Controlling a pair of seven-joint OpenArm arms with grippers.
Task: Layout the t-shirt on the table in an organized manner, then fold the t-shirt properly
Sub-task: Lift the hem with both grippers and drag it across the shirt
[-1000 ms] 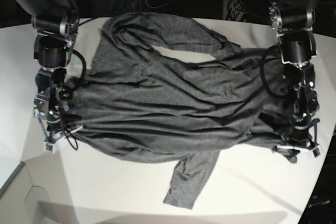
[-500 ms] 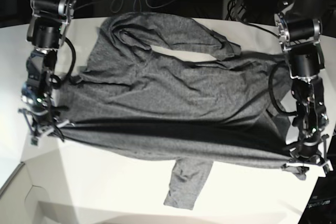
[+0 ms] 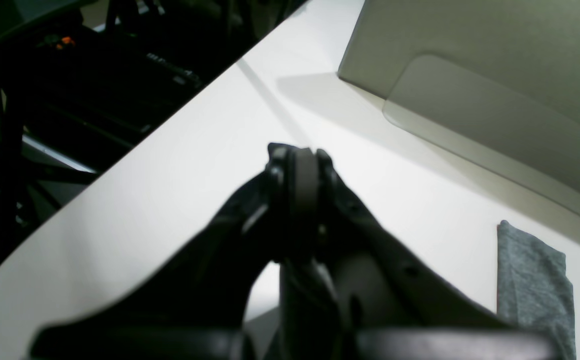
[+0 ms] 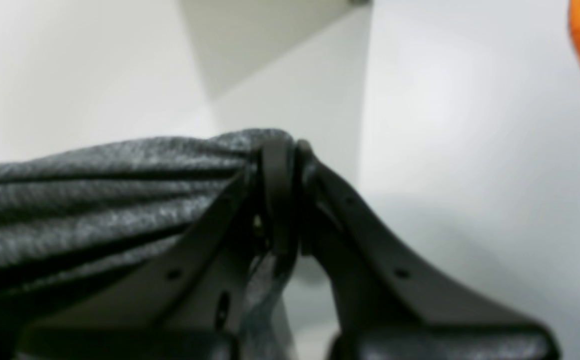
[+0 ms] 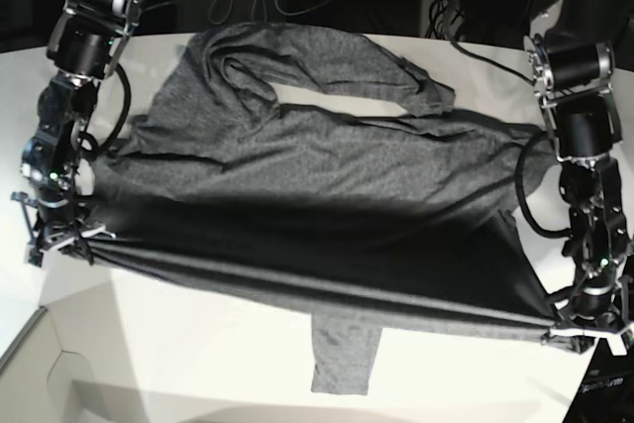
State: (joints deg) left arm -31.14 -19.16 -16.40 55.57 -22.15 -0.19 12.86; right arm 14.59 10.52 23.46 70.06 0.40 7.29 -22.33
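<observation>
1. Across the middle of the white surface point(image 5: 198, 344), from its left edge to its right edge: the t-shirt point(image 5: 317, 195), dark heather-grey, back part lying wrinkled, near hem pulled into a taut straight line between both arms.
2. Back edge: one long sleeve point(image 5: 327, 66) folded across the shirt's top.
3. Near edge: other sleeve point(image 5: 342, 369) sticks out from under the taut hem, flat on the surface.
4. Right claw point(image 5: 61, 235), left edge in base view: clamped together on the hem corner; wrist view shows fabric bunched between the jaws.
5. Left claw point(image 5: 584, 329), near right corner: pinched together on the opposite hem corner.
</observation>
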